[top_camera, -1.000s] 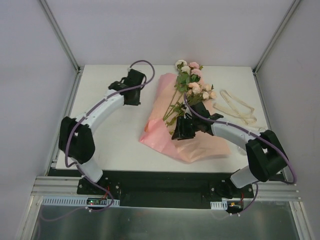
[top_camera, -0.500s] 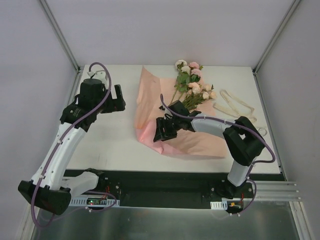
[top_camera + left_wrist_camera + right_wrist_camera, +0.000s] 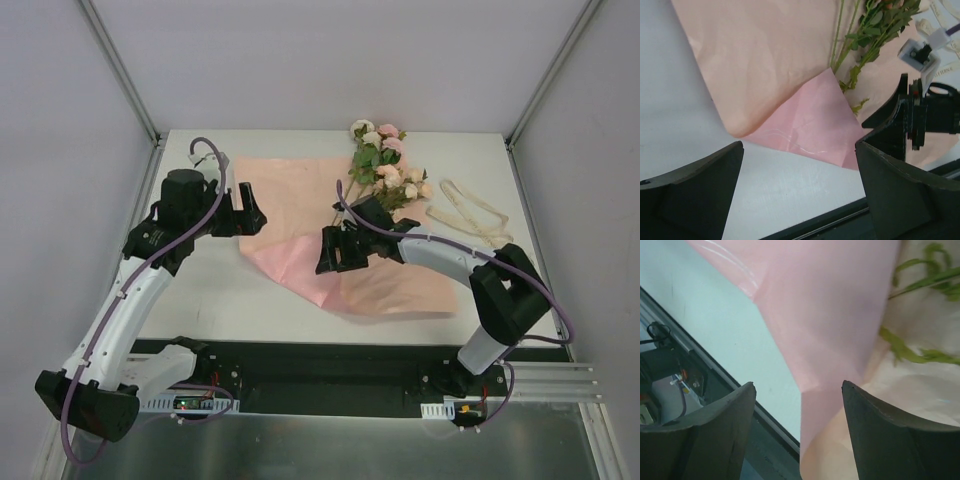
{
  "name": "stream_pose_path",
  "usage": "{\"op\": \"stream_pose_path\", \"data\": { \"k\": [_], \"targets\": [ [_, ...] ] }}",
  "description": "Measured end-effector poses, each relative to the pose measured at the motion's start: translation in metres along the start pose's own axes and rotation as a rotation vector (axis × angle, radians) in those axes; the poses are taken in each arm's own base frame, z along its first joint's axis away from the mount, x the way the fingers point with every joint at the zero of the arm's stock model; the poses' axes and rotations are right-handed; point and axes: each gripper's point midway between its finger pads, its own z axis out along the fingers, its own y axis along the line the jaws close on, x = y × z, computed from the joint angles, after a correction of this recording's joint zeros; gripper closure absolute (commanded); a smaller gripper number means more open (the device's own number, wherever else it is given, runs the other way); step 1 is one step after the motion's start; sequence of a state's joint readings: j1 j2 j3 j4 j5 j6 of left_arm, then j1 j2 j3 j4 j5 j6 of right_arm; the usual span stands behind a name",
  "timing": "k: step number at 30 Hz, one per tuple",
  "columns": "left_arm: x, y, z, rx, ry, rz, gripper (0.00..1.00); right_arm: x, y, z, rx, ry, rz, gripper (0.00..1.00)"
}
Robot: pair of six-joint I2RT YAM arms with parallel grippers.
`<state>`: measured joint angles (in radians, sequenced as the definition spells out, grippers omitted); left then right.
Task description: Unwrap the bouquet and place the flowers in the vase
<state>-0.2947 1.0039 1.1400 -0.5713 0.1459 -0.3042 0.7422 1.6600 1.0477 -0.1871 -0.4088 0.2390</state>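
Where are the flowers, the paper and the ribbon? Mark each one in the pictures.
flowers (image 3: pixel 390 178): top view, on the blooms.
paper (image 3: pixel 290 185): top view, on its flat left part.
ribbon (image 3: pixel 470 226): top view, on its near strand.

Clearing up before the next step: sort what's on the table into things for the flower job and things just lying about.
For the job: flowers; pink wrapping paper.
Lying about: loose cream ribbon.
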Motion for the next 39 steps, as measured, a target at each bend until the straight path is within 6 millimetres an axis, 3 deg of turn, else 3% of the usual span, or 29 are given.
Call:
{"op": "stream_pose_path", "data": {
  "k": [6, 11, 14, 17, 20, 24, 27, 29, 30, 34, 38, 39],
  "targets": [
    [0.021, -0.009, 0.015, 0.083, 0.050, -0.027, 0.05, -0.012, -0.029, -0.006, 0.049, -0.027, 0.033, 0.23],
    [0.021, -0.013, 0.010, 0.119, 0.019, -0.020, 0.04, -0.011, -0.034, 0.021, 0.032, 0.034, 0.046, 0.23],
    [0.020, -0.016, 0.002, 0.136, -0.009, -0.013, 0.04, -0.008, -0.027, 0.029, 0.004, 0.056, 0.037, 0.23],
    [0.016, -0.019, -0.009, 0.149, -0.048, -0.005, 0.01, -0.003, -0.001, 0.032, -0.052, 0.075, -0.013, 0.23],
    [0.011, -0.022, -0.018, 0.159, -0.087, 0.002, 0.01, 0.018, 0.039, 0.032, -0.107, 0.107, -0.108, 0.22],
    [0.000, -0.027, -0.029, 0.168, -0.120, 0.007, 0.01, 0.069, 0.106, 0.020, -0.178, 0.152, -0.289, 0.22],
    [-0.014, -0.034, -0.036, 0.183, -0.148, -0.002, 0.01, 0.104, 0.134, 0.012, -0.198, 0.172, -0.386, 0.21],
    [-0.020, -0.040, -0.040, 0.204, -0.158, -0.011, 0.01, 0.118, 0.131, 0.015, -0.148, 0.185, -0.415, 0.21],
    [-0.020, -0.041, -0.039, 0.210, -0.155, -0.021, 0.01, 0.132, 0.115, 0.021, -0.049, 0.209, -0.434, 0.21],
    [-0.006, -0.044, -0.022, 0.229, -0.062, -0.094, 0.03, 0.145, 0.096, 0.023, 0.031, 0.233, -0.454, 0.16],
    [0.027, -0.045, 0.014, 0.259, 0.133, -0.171, 0.20, 0.150, 0.076, 0.002, 0.058, 0.208, -0.449, 0.15],
    [0.035, -0.046, 0.024, 0.268, 0.186, -0.183, 0.29, 0.145, 0.072, -0.008, 0.058, 0.184, -0.438, 0.15]
  ]
}}
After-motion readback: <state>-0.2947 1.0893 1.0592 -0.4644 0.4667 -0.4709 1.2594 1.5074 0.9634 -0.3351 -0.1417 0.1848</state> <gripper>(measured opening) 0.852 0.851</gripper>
